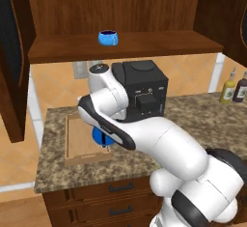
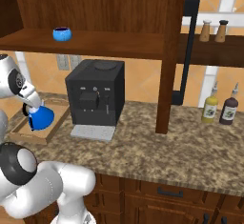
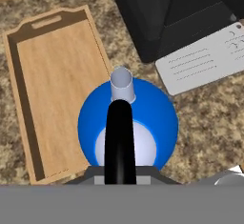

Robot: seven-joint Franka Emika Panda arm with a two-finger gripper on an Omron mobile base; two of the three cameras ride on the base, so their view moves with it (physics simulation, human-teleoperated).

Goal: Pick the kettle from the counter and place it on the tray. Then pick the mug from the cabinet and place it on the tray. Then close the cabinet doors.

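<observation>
Hanging directly beneath the end effector (image 3: 119, 178), the kettle (image 3: 127, 125) is being held by its black arched handle, the fingers clenched around that handle. In the hand view the kettle is sitting over the right rim of the tray (image 3: 52, 89), overlapping both the tray's wood and the speckled surface (image 3: 205, 118) beside it; whether it is touching down or hovering cannot be told. Its short spout is pointing toward the top of that view, along the tray's long side, and its handle is running in line with the spout.

From the left base camera the arm is hiding most of the kettle (image 1: 100, 136), leaving a blue patch at the tray's (image 1: 72, 146) right edge. From the right base camera the kettle (image 2: 40, 117) is showing whole, upright, left of the black coffee machine (image 2: 96, 92). Both base cameras are also showing the mug (image 1: 108, 37) standing on the cabinet (image 1: 120, 47) shelf above.
</observation>
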